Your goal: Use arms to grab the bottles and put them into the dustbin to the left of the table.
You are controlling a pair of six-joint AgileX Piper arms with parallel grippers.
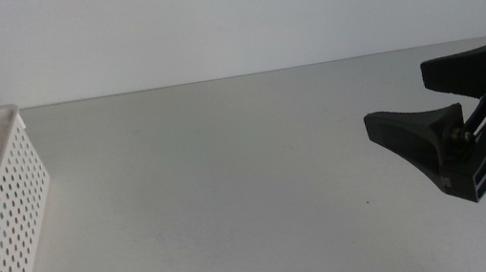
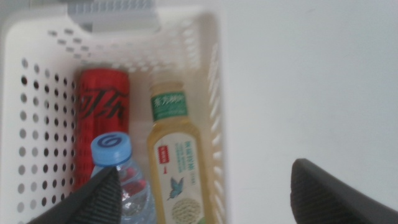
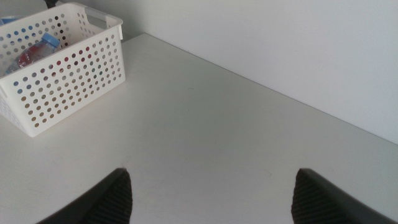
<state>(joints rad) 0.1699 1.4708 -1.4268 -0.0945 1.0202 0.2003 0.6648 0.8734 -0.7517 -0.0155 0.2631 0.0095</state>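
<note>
table (image 1: 230, 176): light grey | dustbin (image 1: 14, 218): on left end

The dustbin (image 2: 211, 93) looked like white moulded plastic, smooth with a slight sheen, its walls punched with rows of round holes. The red can (image 2: 101, 118) had a glossy metal skin. The water bottle (image 2: 127, 186) was clear, shiny plastic under a smooth blue plastic cap. The pale-yellow bottle (image 2: 177, 168) appeared translucent plastic with a glossy printed label. The table (image 1: 230, 176) was matt, smooth light grey. The right gripper (image 1: 435, 98) was dull black plastic.
</note>
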